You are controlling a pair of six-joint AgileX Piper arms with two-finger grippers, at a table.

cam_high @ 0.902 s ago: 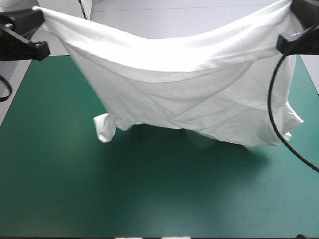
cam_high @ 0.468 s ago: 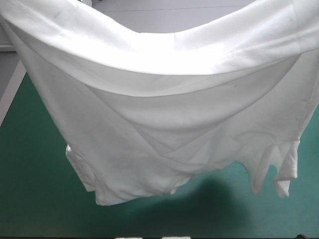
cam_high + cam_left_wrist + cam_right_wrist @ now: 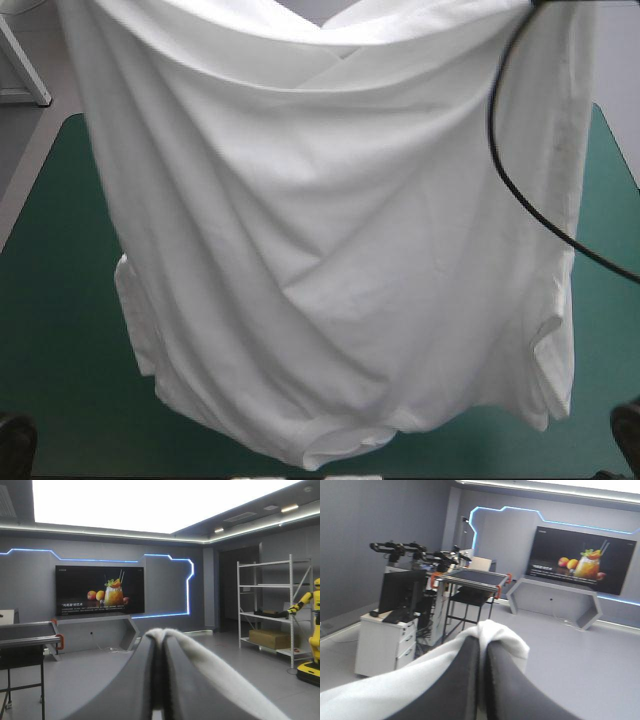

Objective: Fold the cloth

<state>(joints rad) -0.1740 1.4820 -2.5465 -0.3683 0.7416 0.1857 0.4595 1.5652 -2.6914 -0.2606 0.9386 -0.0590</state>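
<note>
Left gripper: fingers pressed together, pinching the T-shirt, cloth lapped over the tips. Lifted higher than just before; now hanging full length below both grippers, over the teal-green cover. Probably ready for laying flat. Right gripper: likewise pinching cloth. Bunched sleeves low down, a likely snag.

The T-shirt was lifted higher, pulled in narrower, and let hang long over the teal-green cover.

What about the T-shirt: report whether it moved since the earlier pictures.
Yes. The T-shirt has swung toward the near edge of the teal-green cover, its hem now hanging close to it.
</note>
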